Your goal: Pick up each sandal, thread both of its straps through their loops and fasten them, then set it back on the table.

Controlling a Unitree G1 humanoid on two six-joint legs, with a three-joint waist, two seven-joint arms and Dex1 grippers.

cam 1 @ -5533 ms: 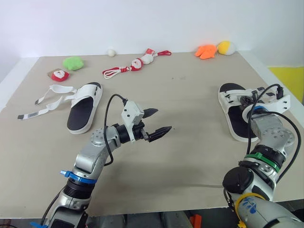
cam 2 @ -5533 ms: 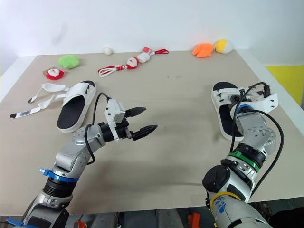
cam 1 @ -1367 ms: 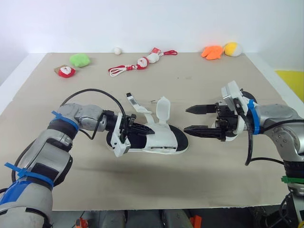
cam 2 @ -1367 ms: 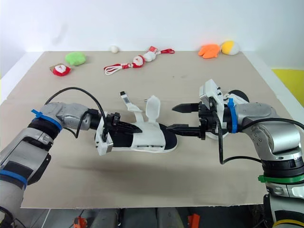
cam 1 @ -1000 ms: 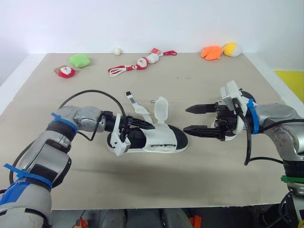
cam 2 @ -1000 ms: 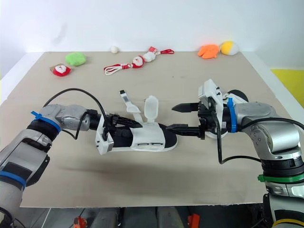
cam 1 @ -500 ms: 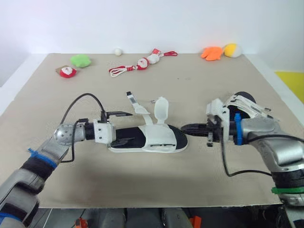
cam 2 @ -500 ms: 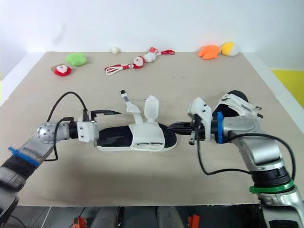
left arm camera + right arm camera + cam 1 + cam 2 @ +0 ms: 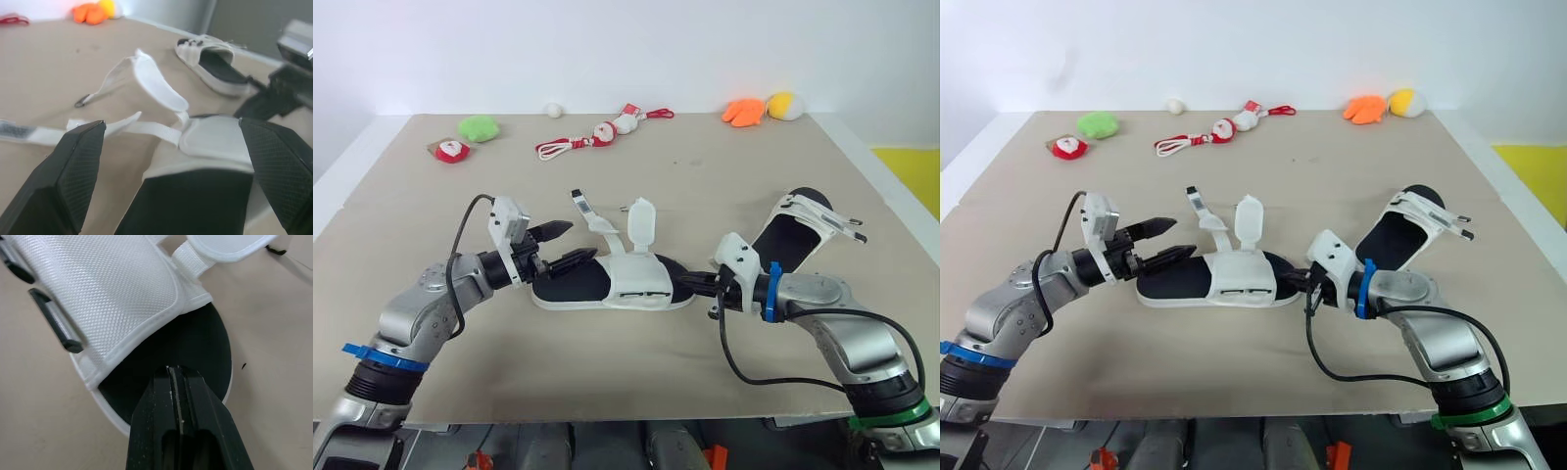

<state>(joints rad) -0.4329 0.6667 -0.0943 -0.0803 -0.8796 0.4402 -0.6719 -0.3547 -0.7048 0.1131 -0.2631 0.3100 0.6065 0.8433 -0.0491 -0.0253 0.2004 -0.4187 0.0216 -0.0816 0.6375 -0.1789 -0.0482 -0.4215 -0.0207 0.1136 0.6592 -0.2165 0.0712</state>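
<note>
Now right hand (image 9: pixel 698 282) fully closed at sandal (image 9: pixel 636 279) toe, left hand (image 9: pixel 579 241) wide.

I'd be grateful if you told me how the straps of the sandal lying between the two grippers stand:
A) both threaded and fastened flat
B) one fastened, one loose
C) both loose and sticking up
C: on the sandal, the wide strap and the thin strap both rise free above the upper, neither one threaded nor fastened.
</note>
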